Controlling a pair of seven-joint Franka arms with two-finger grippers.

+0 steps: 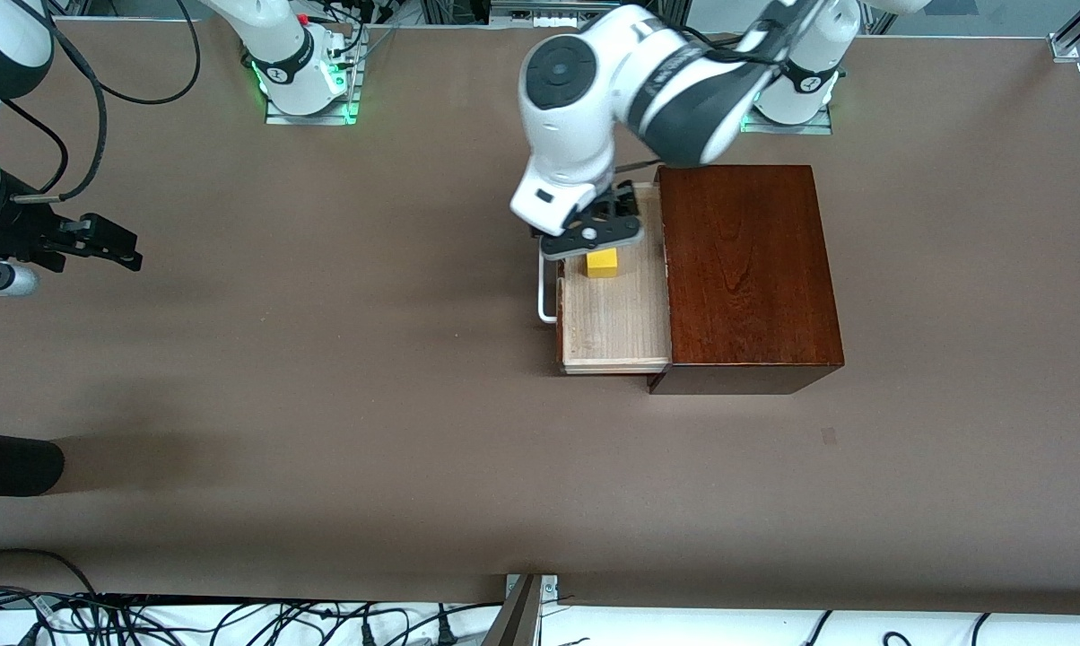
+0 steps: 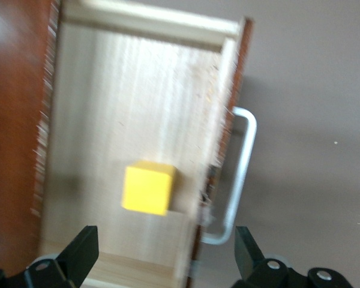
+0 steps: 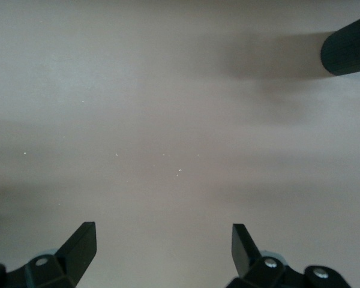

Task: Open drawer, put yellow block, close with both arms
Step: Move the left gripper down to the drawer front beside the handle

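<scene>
Yellow block: small smooth cube.

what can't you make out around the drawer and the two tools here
- Front view: the left tool and arm cover the drawer's end nearest the bases and part of the yellow block.
- Front view: the right tool is small and dark.
- Left wrist view: motion blur smears the handle.

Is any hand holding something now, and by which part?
Nothing is held. The left hand is open over the yellow block in the drawer; the right hand is open.
</scene>
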